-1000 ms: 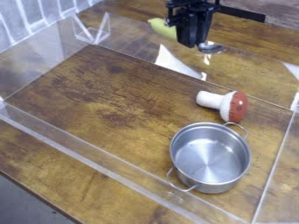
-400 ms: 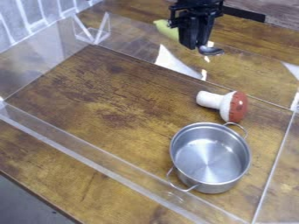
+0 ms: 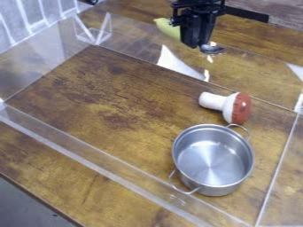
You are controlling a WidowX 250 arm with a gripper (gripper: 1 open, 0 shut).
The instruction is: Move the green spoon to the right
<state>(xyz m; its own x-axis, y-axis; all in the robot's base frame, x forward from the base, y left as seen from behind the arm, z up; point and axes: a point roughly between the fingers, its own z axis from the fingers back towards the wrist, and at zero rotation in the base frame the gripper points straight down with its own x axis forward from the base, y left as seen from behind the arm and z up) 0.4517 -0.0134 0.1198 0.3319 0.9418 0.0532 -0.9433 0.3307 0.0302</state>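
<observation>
Camera view shows one green spoon point(image 3: 178, 32), one toy mushroom point(image 3: 228, 105), one steel pot point(image 3: 214, 159) and one black claw point(image 3: 199, 44), all over a wooden desk point(image 3: 106, 97) ringed by a low clear wall point(image 3: 83, 151). Pot stands near the desk's front right corner, upright, with two handles, and nothing lies in it. Mushroom lies on its side just behind the pot, apart from it, red cap toward the right edge and white stem toward the left. Spoon is at the far edge of the desk, pinched in the claw's narrowed jaws; its long axis slants, yellow-green handle up and to the left, silver bowl down to the right, peeking out beside the claw.
</observation>
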